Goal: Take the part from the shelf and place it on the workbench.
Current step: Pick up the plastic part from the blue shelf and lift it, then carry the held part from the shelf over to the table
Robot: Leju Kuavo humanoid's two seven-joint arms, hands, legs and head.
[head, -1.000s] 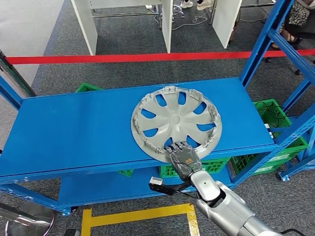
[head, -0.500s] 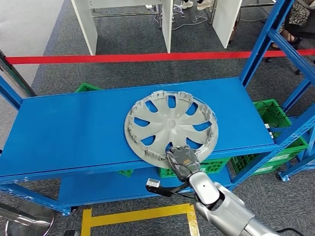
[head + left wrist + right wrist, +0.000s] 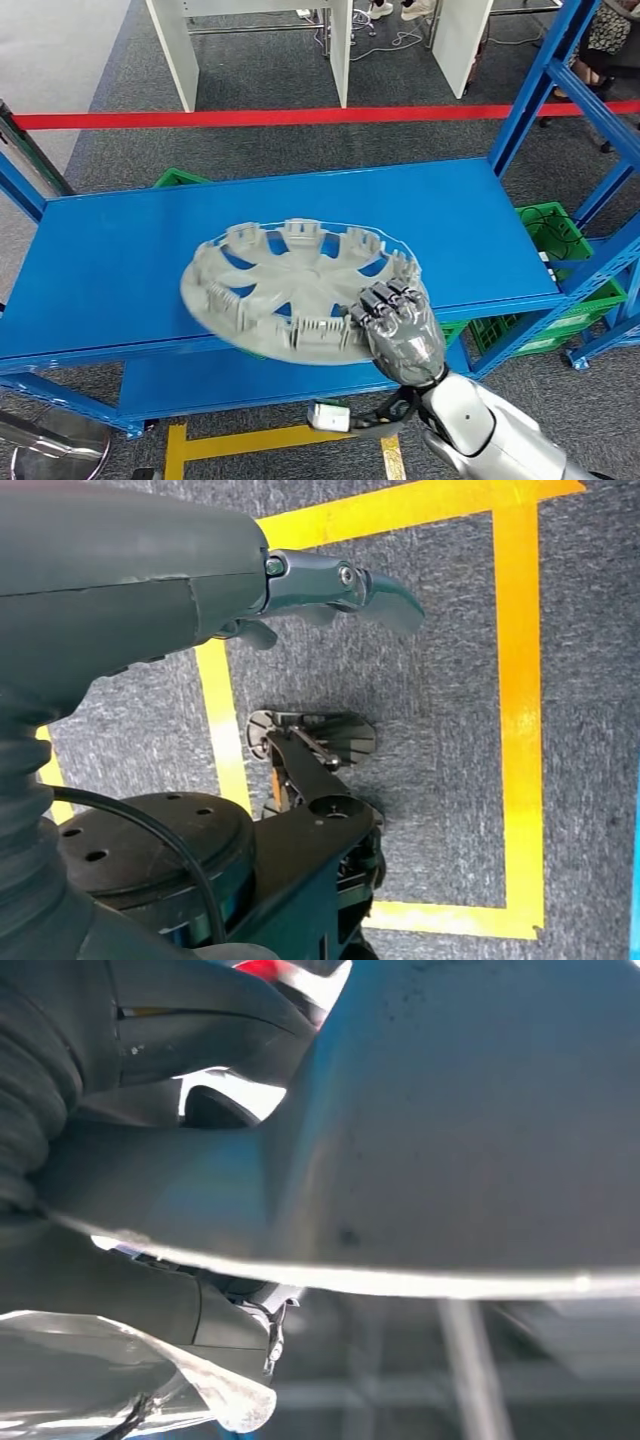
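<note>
The part is a grey plastic wheel cover with several spoke openings. It hangs tilted over the front edge of the blue shelf, lifted off the board. My right hand grips its near right rim, fingers over the edge. Close up in the right wrist view, the cover's smooth grey face sits between my right hand's fingers. My left hand hangs low over grey carpet with its fingers bent and nothing in them.
Blue shelf uprights rise at the right. Green crates sit under and beside the shelf. A red tape line crosses the floor behind, with white table legs beyond. Yellow floor tape marks a square near my feet.
The wheel cover lay flat on the shelf; my right hand has pulled it left and toward me and tipped it up off the board. The left hand shows no earlier frame.
</note>
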